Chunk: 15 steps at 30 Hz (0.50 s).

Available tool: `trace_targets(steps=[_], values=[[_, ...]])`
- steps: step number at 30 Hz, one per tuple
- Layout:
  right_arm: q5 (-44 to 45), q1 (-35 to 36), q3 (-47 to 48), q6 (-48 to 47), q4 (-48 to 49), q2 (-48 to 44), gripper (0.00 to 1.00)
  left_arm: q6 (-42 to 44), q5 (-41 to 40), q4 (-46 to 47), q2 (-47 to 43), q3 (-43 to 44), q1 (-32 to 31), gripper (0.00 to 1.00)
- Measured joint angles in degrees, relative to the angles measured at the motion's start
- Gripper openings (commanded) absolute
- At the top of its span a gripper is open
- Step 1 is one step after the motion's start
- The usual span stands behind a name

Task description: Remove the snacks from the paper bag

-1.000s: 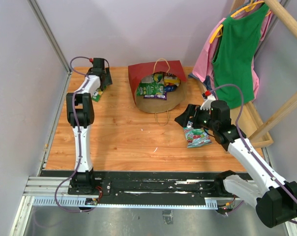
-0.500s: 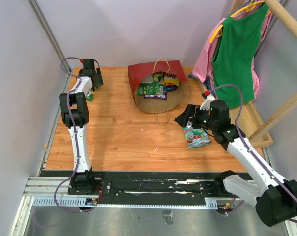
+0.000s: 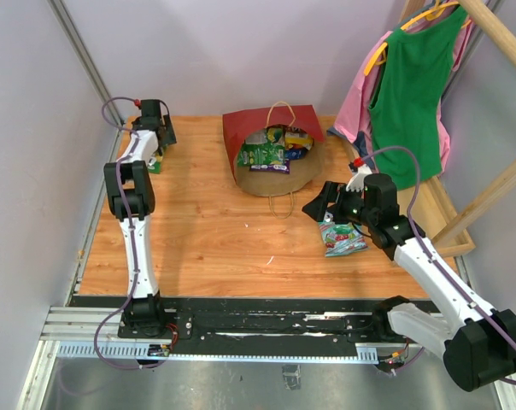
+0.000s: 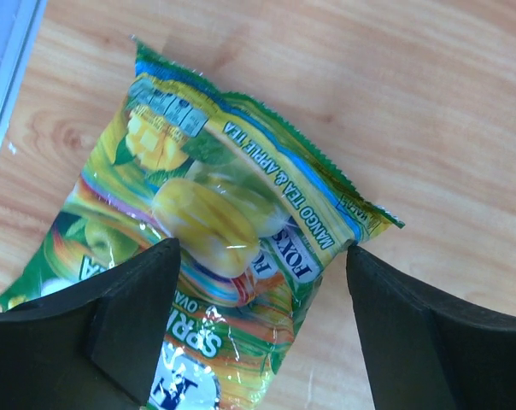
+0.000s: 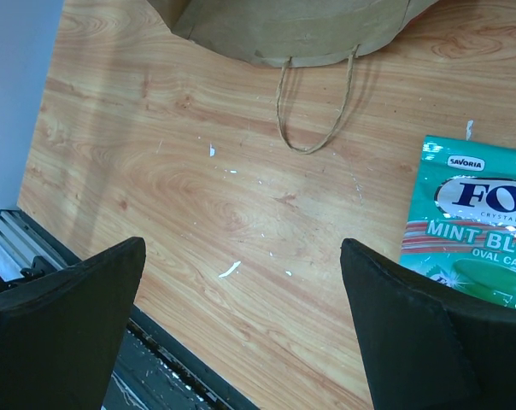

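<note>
The red paper bag (image 3: 275, 149) lies at the back middle of the table, its mouth facing the front. Several packets show in its opening, a green one (image 3: 262, 156) in front. My left gripper (image 3: 160, 143) is open at the far left, its left jaw over and its right jaw at the edge of a green-yellow packet (image 4: 207, 222) that lies flat on the wood. My right gripper (image 3: 322, 205) is open and empty above bare wood (image 5: 243, 243). A teal-white packet (image 3: 342, 237) lies on the table just right of it (image 5: 476, 231). The bag's brown bottom edge (image 5: 292, 30) and loop handle (image 5: 313, 111) show in the right wrist view.
A green top (image 3: 409, 85) and pink garments (image 3: 354, 107) hang on a wooden rack (image 3: 497, 184) at the right edge. A grey wall (image 3: 44, 171) borders the table's left side. The black rail (image 3: 266, 323) runs along the front edge.
My left arm has swung left, and the green-yellow packet now lies nearer the left wall. My right arm has barely moved.
</note>
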Motion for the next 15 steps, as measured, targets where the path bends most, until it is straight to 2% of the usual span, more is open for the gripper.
trace_targets(steps=[5,8,11,15], values=[[-0.22,0.0,0.0,-0.04,-0.2,-0.02,0.99,-1.4,-1.14,-2.78,5.09,9.14,0.07,0.84],[-0.44,0.0,0.0,-0.33,-0.24,-0.15,0.99,-2.36,-1.01,-3.34,5.38,9.94,0.07,0.84],[-0.96,0.0,-0.02,-0.46,0.22,-0.48,0.99,-3.15,0.35,-2.51,3.65,7.41,0.04,0.9],[-1.73,0.0,-0.31,-0.44,1.77,-0.48,0.99,-3.26,2.69,-1.77,-4.09,-1.7,-0.55,0.92]])
